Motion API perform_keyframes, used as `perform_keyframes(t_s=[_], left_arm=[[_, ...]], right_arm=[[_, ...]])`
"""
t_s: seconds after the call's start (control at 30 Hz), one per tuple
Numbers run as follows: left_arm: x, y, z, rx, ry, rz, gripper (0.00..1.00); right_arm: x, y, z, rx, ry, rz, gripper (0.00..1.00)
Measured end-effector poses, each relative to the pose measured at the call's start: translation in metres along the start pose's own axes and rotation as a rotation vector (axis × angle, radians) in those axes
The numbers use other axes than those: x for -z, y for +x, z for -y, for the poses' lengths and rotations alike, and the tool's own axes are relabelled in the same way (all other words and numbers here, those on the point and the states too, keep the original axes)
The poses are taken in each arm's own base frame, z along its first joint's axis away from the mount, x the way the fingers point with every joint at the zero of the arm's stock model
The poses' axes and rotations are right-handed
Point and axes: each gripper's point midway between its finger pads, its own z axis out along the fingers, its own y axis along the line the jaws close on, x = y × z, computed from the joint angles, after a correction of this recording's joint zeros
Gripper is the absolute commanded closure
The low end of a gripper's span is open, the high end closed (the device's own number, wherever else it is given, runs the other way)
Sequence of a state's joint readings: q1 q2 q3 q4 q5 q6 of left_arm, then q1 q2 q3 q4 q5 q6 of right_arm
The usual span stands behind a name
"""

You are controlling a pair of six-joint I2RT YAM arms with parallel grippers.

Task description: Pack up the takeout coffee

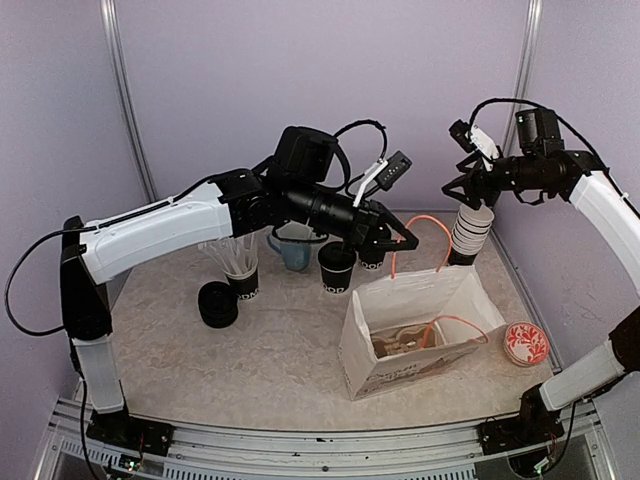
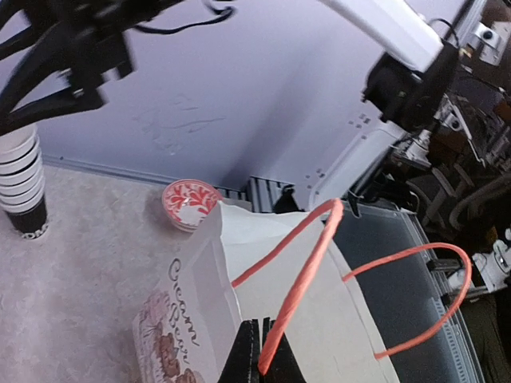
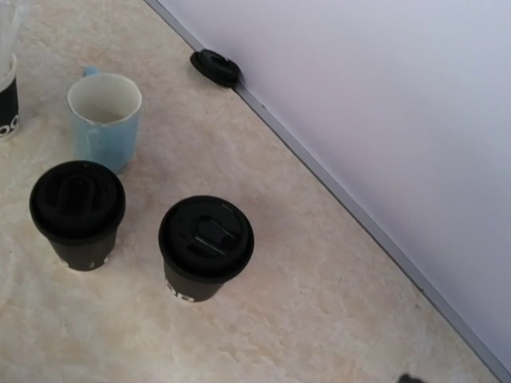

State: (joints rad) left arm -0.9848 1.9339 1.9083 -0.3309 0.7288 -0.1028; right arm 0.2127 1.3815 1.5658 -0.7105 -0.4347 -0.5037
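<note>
Two takeout coffee cups, black with black lids, stand side by side at mid-table: one (image 1: 337, 268) (image 3: 77, 211) and the other (image 3: 205, 243), which the left gripper partly hides in the top view (image 1: 372, 262). My left gripper (image 1: 395, 240) (image 2: 261, 355) is shut on an orange handle (image 2: 307, 271) of the white paper bag (image 1: 415, 335) (image 2: 319, 319), just right of the cups. My right gripper (image 1: 467, 188) hovers high at the back right, open and empty; only one fingertip (image 3: 409, 378) shows in its wrist view, which looks down on both cups.
A light blue mug (image 1: 293, 250) (image 3: 104, 112) stands left of the cups. A black cup with white sticks (image 1: 240, 270) and a stack of black lids (image 1: 218, 303) are at left. A stack of paper cups (image 1: 470, 232) and a red patterned dish (image 1: 526, 342) sit at right.
</note>
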Motion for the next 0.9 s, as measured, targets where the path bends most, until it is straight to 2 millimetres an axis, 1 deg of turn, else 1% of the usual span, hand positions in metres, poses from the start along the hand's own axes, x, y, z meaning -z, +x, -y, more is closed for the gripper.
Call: perform_keyframes(t_s=[0.1, 0.17, 0.23, 0.4, 0.5, 0.57, 0.67, 0.83, 0.9], left_arm=[[-0.005, 0.0, 0.039, -0.062, 0.062, -0.017, 1.0], [-0.009, 0.008, 0.061, -0.095, 0.093, -0.046, 1.0], [-0.016, 0.021, 0.077, -0.114, 0.114, -0.081, 1.0], [-0.033, 0.068, 0.111, -0.134, 0.128, -0.188, 1.0], [-0.039, 0.086, 0.129, -0.142, 0.132, -0.226, 1.0], [-0.041, 0.09, 0.136, -0.152, 0.122, -0.235, 1.0], [-0.039, 0.088, 0.141, -0.167, 0.101, -0.228, 1.0], [-0.032, 0.077, 0.138, -0.185, 0.046, -0.206, 1.0], [-0.028, 0.075, 0.133, -0.183, 0.024, -0.203, 1.0]], right_arm=[[-0.003, 0.006, 0.0, -0.005, 0.001, -0.014, 0.25], [-0.006, 0.01, -0.002, -0.01, -0.003, -0.023, 0.25], [-0.008, 0.014, -0.003, -0.014, -0.007, -0.029, 0.25], [-0.013, 0.023, -0.008, -0.033, -0.029, -0.04, 0.25], [-0.016, 0.027, -0.014, -0.041, -0.055, -0.037, 0.25], [-0.018, 0.03, -0.019, -0.047, -0.079, -0.036, 0.25], [-0.019, 0.032, -0.026, -0.053, -0.114, -0.033, 0.26], [-0.018, 0.03, -0.035, -0.043, -0.163, -0.012, 0.3], [-0.019, 0.03, -0.038, -0.033, -0.179, -0.01, 0.3]])
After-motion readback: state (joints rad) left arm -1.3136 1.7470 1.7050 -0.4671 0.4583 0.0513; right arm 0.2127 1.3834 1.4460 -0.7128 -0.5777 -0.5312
